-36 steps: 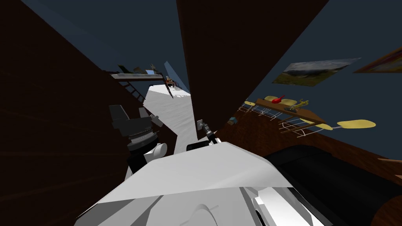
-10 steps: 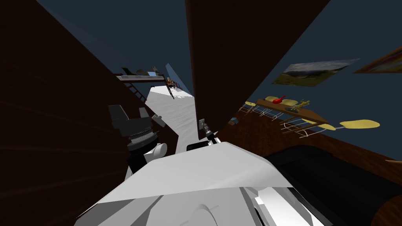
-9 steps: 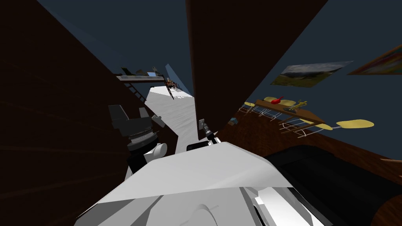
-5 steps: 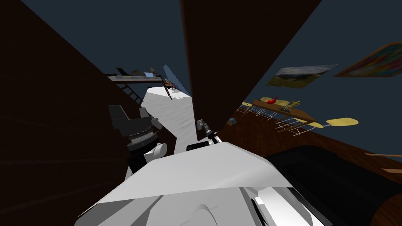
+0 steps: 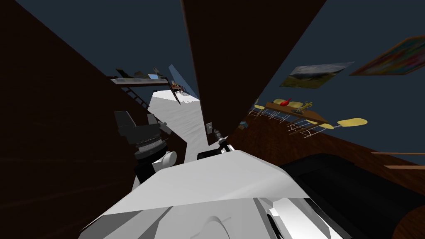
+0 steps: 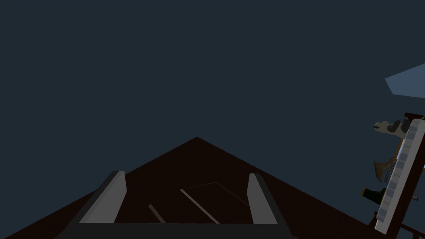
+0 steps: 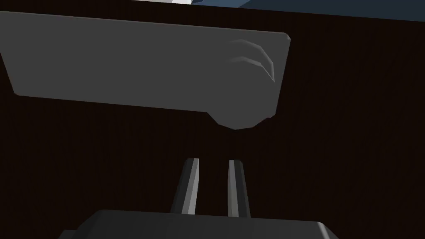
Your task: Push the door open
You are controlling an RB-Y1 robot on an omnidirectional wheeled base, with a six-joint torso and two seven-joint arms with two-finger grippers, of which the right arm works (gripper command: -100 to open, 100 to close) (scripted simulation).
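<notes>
The dark brown door stood partly open, edge-on, with pale floor showing in the gap beside it. The right gripper pointed at the door's face just beneath the grey handle plate. Its two fingers were partly open, with a clear gap between them and nothing in it. Whether the tips touched the door could not be told. The left gripper hung across that gap from the door, spread wide and holding nothing.
</notes>
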